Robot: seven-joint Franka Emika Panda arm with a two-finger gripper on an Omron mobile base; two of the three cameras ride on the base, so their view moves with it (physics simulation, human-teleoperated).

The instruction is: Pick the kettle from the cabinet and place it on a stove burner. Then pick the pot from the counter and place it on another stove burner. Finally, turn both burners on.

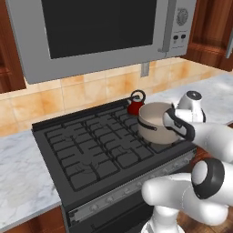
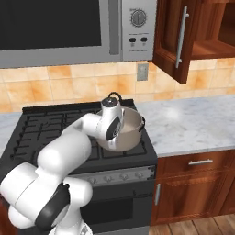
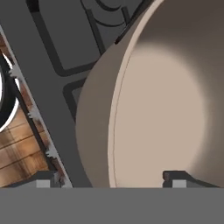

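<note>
The taupe-grey pot (image 1: 154, 122) (image 2: 131, 124) stands on the front right burner of the black cooktop (image 1: 91, 145). Just behind it, on the back right burner, sits the dark-red kettle (image 1: 135, 104); in the right base view its black handle (image 2: 114, 95) peeks over the hand. My gripper (image 3: 109, 181) hangs over the pot's near edge, open. Its fingertips (image 3: 43, 183) straddle the pot's wall (image 3: 98, 113), one outside and one over the pale inside. The cabinet (image 2: 176, 41) at upper right has its door swung open.
The grey microwave (image 1: 100, 32) hangs above the stove. The grey knob strip (image 2: 114, 176) runs along the stove's front. The marble counter (image 2: 193, 124) lies to the right of the stove, with wooden drawers (image 2: 197, 183) below it, and more counter (image 1: 18, 173) to the left.
</note>
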